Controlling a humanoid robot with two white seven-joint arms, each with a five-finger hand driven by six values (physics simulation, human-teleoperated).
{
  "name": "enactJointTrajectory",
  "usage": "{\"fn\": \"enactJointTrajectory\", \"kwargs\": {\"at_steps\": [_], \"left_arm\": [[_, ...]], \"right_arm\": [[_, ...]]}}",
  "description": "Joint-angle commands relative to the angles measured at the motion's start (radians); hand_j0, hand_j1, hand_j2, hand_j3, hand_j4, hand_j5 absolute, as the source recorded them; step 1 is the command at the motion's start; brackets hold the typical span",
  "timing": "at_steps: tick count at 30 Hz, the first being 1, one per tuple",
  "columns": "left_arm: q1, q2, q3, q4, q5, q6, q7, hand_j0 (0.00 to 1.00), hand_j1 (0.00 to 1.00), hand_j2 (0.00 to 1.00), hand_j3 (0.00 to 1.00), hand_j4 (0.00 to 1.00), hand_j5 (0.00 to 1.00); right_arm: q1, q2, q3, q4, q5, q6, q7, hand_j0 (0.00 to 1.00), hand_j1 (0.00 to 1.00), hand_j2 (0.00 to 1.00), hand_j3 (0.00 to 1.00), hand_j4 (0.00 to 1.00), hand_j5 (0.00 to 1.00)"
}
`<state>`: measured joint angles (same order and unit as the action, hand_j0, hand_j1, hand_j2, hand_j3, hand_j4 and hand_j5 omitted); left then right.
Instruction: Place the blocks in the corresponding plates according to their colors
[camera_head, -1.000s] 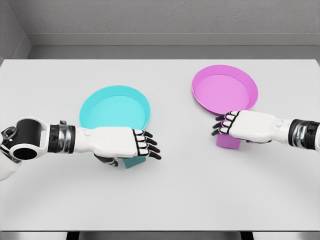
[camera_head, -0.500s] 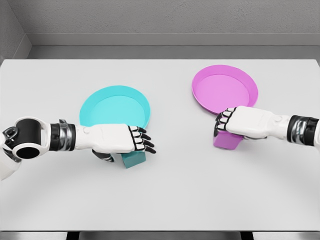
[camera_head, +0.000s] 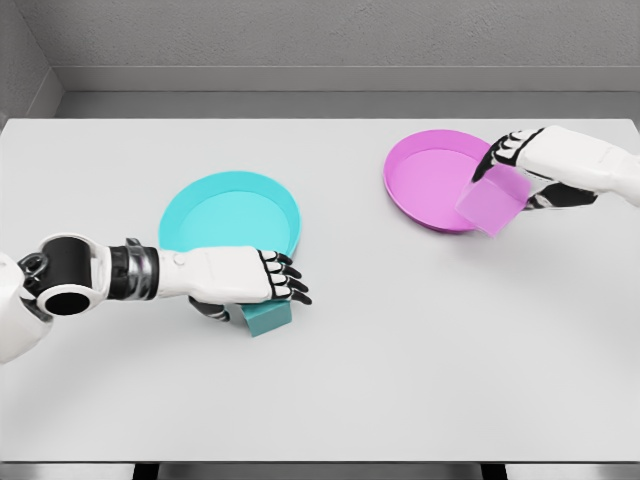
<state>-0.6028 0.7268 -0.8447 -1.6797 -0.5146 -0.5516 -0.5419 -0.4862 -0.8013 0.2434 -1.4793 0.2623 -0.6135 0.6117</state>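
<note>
White table (camera_head: 400, 380): right hand (camera_head: 540, 165) grips pink block (camera_head: 491, 201); left hand (camera_head: 240, 280) is over teal block (camera_head: 268, 317).

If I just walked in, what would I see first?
Probably the right hand holding a pink block tilted in the air over the near edge of the pink plate. Next, the big teal plate left of the middle, with the left hand over a teal block just in front of it.

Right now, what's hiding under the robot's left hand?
A teal block sits under the left hand, on the table. Only its front corner shows; the hand covers the rest.
</note>
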Motion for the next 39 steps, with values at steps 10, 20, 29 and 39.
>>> {"fn": "enactJointTrajectory", "kwargs": {"at_steps": [10, 20, 29, 39], "left_arm": [[0.002, -0.001, -0.007, -0.002, 0.001, -0.014, -0.001, 0.57, 0.57, 0.57, 0.57, 0.57, 0.57], [-0.026, 0.002, -0.004, -0.049, 0.03, -0.059, 0.002, 0.32, 0.32, 0.32, 0.32, 0.32, 0.32], [-0.086, 0.016, 0.041, -0.046, 0.13, -0.059, -0.001, 0.32, 0.32, 0.32, 0.32, 0.32, 0.32], [-0.126, 0.072, 0.199, 0.109, 0.177, -0.059, -0.006, 0.34, 0.34, 0.34, 0.34, 0.34, 0.34]], "right_arm": [[-0.201, 0.217, 0.039, 0.389, -0.014, 0.003, -0.001, 1.0, 1.0, 1.0, 1.0, 1.0, 1.0], [-0.175, 0.111, -0.131, 0.436, 0.011, 0.003, -0.001, 1.0, 1.0, 1.0, 1.0, 1.0, 1.0], [-0.16, 0.114, -0.049, 0.344, 0.043, 0.003, -0.001, 1.0, 1.0, 1.0, 1.0, 1.0, 1.0], [-0.157, 0.109, -0.049, 0.298, 0.041, 0.003, -0.001, 1.0, 1.0, 1.0, 1.0, 1.0, 1.0]]}}
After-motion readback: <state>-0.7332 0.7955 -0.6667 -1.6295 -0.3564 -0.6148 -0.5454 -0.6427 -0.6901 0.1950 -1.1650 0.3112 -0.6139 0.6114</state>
